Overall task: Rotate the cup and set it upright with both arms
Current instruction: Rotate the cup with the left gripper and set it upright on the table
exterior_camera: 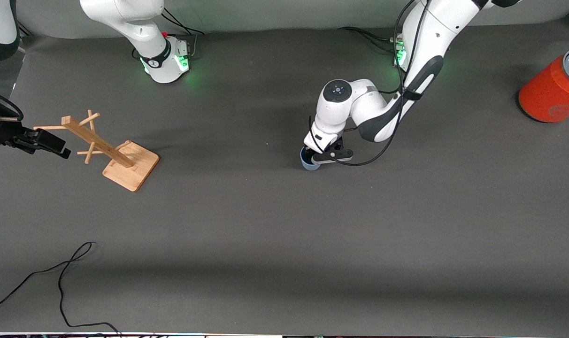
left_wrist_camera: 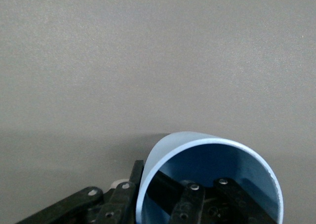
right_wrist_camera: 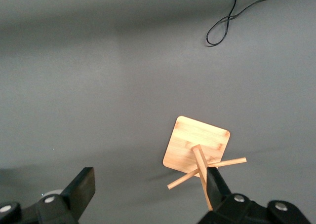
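Observation:
The small light blue cup (exterior_camera: 308, 164) is on the dark mat near the table's middle, mostly covered by the left hand. My left gripper (exterior_camera: 318, 157) is shut on the cup's wall. In the left wrist view one finger (left_wrist_camera: 137, 170) lies outside the rim and the other is inside the cup (left_wrist_camera: 197, 142), whose open mouth faces the camera. I cannot tell if the cup touches the mat. My right gripper (exterior_camera: 61, 149) is open and empty, up in the air at the right arm's end of the table, beside the wooden rack. Its jaws stand wide apart in the right wrist view (right_wrist_camera: 149, 179).
A wooden peg rack (exterior_camera: 120, 157) on a square base stands toward the right arm's end; it also shows in the right wrist view (right_wrist_camera: 197, 145). A large orange-red can (exterior_camera: 552, 89) stands at the left arm's end. A black cable (exterior_camera: 64, 272) lies near the front edge.

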`<state>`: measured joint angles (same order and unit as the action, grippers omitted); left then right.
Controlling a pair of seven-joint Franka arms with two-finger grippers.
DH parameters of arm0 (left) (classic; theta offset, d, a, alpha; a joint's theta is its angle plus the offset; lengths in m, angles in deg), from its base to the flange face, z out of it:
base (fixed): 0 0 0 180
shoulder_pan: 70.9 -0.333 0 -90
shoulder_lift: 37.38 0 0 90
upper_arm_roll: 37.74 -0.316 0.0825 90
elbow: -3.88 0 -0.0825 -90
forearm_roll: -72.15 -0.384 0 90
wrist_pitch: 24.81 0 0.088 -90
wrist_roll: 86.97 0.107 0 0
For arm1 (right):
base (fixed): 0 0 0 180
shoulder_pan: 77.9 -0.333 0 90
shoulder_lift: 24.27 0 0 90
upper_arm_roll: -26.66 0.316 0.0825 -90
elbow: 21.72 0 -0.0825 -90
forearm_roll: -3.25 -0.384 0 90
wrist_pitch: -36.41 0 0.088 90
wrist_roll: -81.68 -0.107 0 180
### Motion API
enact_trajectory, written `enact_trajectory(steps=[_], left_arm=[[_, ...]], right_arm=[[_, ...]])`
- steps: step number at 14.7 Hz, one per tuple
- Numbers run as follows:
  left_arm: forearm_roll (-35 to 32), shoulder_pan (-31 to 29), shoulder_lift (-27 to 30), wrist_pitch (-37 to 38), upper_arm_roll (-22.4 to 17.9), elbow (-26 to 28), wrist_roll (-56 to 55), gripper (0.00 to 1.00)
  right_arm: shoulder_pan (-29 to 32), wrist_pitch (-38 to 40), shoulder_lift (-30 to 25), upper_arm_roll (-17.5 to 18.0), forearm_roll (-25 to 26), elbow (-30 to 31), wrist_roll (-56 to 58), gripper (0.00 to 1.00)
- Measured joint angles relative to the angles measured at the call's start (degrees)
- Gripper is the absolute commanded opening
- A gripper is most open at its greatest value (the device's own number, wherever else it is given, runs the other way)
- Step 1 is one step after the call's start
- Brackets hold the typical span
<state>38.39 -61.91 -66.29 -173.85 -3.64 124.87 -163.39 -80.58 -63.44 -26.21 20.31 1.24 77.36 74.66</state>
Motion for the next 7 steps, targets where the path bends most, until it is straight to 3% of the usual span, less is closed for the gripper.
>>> enact_trajectory(steps=[2, 3, 7], left_arm=[[-0.1, 0.0, -0.1, 0.0, 0.0, 0.0, 0.0, 0.88], [-0.3, 0.0, -0.2, 0.0, -0.1, 0.0, 0.0, 0.97], [-0.4, 0.0, -0.1, 2.0, -0.1, -0.9, 0.0, 1.0]], right_arm=[[0.0, -0.1, 0.0, 0.0, 0.0, 0.0, 0.1, 1.0], [0.0, -0.1, 0.0, 0.0, 0.0, 0.0, 0.2, 1.0], [0.0, -0.1, 0.0, 0.0, 0.0, 0.2, 2.8, 1.0]])
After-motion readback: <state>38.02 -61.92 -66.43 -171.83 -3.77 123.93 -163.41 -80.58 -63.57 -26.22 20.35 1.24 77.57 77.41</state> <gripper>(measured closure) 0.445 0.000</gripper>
